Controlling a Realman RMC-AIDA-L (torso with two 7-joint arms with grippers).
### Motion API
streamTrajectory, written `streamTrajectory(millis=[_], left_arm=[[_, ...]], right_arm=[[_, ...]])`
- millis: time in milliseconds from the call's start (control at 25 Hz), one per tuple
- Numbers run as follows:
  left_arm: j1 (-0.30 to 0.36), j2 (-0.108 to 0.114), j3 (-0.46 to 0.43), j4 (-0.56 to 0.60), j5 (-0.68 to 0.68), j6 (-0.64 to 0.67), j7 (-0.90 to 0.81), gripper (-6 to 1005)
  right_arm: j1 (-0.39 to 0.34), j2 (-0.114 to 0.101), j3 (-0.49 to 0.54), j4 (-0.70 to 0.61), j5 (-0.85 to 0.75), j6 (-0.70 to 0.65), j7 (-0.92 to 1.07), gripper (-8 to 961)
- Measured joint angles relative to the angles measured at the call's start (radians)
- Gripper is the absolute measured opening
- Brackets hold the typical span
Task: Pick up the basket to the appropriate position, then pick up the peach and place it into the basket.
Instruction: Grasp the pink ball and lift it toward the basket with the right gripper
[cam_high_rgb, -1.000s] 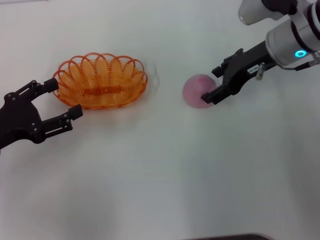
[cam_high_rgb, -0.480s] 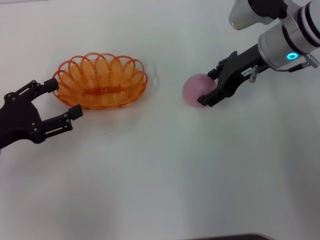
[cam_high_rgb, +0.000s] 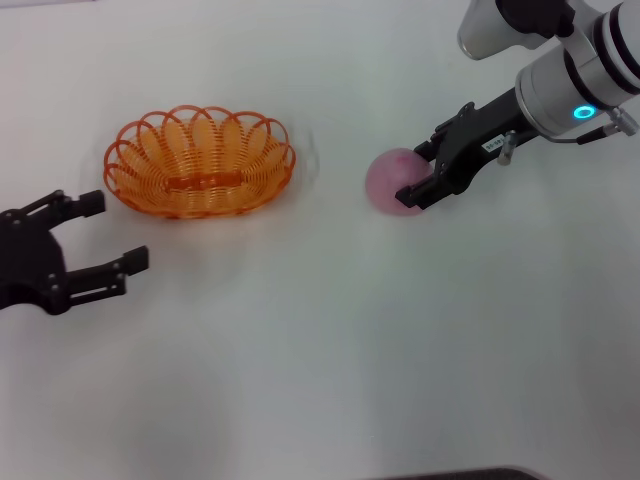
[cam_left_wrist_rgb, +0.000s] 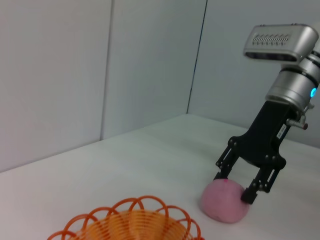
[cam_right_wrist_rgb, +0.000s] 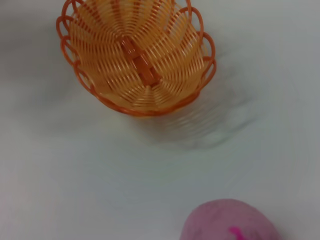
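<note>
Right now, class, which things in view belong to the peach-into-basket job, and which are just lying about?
Belong to the job:
basket, empty
peach, on the table
right gripper, straddling the peach
left gripper, open, near the basket

Lying about:
nothing else visible

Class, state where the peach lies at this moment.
In the head view the peach lies on the white table, right of the basket, with the right gripper open around it.
</note>
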Motion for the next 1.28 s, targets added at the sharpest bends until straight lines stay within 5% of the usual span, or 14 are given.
streamTrajectory(millis=[480, 800, 1280], left_arm=[[0.022, 0.0, -0.009, 0.086, 0.049, 0.038, -0.048, 904], [0.03, 0.0, -0.01, 0.087, 0.049, 0.039, -0.049, 904], [0.041, -0.003, -0.01, 0.088, 0.049, 0.045, -0.05, 904]], right_arm=[[0.004, -0.001, 0.0, 0.0, 0.001, 0.0, 0.001, 600], [0.006, -0.002, 0.0, -0.001, 0.001, -0.006, 0.001, 245], [0.021, -0.009, 0.082, -0.211, 0.053, -0.206, 0.002, 161]])
